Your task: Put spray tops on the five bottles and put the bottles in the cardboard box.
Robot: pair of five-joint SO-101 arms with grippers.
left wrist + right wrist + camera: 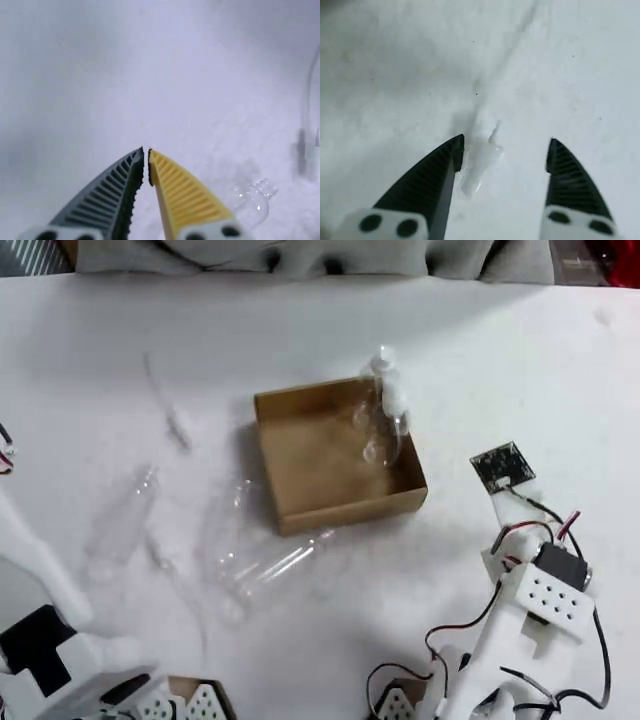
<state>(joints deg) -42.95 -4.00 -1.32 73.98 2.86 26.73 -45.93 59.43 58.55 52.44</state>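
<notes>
The cardboard box (340, 455) lies open in the middle of the table. One clear bottle (385, 410) with a white spray top stands at the box's right wall. Three clear bottles without tops lie left of the box (125, 515) (225, 525) (270, 565). A loose spray top (172, 418) with its tube lies further back on the left. My left gripper (146, 156) is shut on nothing above bare table, with a clear bottle (252, 200) off to one side. My right gripper (502, 150) is open over a spray top (482, 159), which lies close to one finger.
The white table (500, 360) is bare behind the box. Both arm bases with their cables sit at the near edge, the left arm (60, 640) and the right arm (530, 605). A small circuit board (503, 466) sits on the right arm, right of the box.
</notes>
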